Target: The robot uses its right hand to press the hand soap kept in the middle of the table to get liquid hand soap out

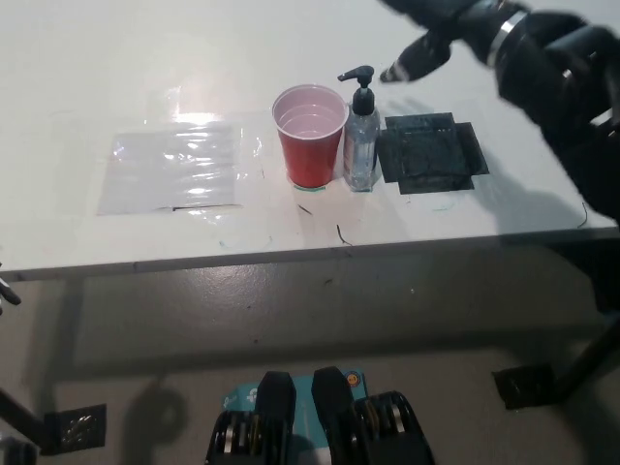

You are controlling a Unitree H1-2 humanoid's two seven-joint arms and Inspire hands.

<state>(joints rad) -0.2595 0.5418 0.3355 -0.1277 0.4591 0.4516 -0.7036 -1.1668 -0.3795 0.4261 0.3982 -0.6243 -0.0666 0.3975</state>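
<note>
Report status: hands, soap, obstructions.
Right hand raised off the pump, up and right of it. Soap bottle upright, beside the red cup. Left hand barely seen, at the left edge. Nothing blocking.

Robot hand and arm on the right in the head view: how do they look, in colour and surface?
The right arm is black, with bulky, rounded, slightly glossy shells. A pale silver ring circles the wrist. The right robot hand is black too, mostly cut off by the top edge; one visible fingertip is pale. The left robot hand shows too little to describe.

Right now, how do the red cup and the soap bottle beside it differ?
The red cup is opaque, wide and open-topped; the soap bottle is clear, slim and capped by a black pump. The bottle stands taller than the cup. Both stand upright, close together, on the white table.
</note>
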